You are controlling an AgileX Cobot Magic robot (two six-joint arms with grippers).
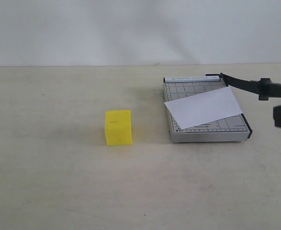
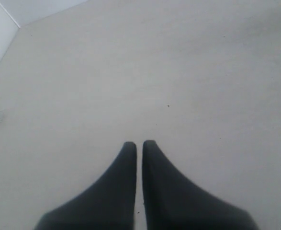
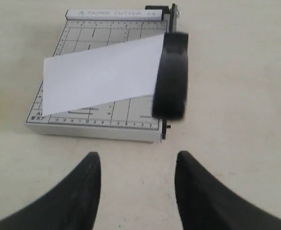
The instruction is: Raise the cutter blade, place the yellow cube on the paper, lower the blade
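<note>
Cutter blade (image 1: 243,84) stood raised over the board (image 1: 212,129); paper (image 1: 203,106) lay on it, yellow cube (image 1: 118,127) apart; left gripper (image 2: 139,143) was closed, right gripper (image 3: 136,155) spread, empty.

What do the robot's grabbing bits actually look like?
The left tool and right tool look alike: each has two plain matt black fingers, broad at the base and curving to a blunt tip. No cables or markings show on them.
</note>
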